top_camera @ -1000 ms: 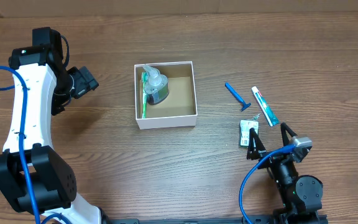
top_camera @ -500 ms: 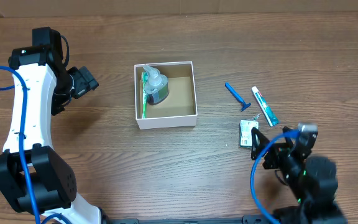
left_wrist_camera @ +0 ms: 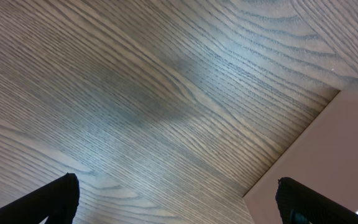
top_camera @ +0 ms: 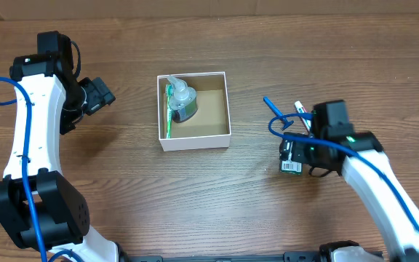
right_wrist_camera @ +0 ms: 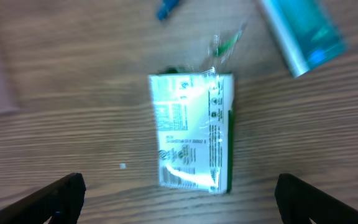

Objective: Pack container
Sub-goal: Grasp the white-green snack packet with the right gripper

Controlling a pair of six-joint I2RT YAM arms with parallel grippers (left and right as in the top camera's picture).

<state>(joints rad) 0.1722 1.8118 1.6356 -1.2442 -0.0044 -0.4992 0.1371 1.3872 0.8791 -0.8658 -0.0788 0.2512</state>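
The right fingers point(right_wrist_camera: 58, 194) are spread wide over a packet point(right_wrist_camera: 191, 130) on the table point(right_wrist_camera: 73, 93). The left fingers point(left_wrist_camera: 51, 200) are spread too, apart from the box point(top_camera: 195, 141).

You get soft, even light from above, yet just ahead of your right pincer point(right_wrist_camera: 179, 202) motion blur smears everything and the wrapped packet point(right_wrist_camera: 192, 129) glares white, while ahead of your left pincer point(left_wrist_camera: 176, 200) the table point(left_wrist_camera: 241, 74) grain reads sharp under a faint shadow.

Left claw point(top_camera: 102, 97) and right claw point(top_camera: 298, 154) both agape, well apart from one another.
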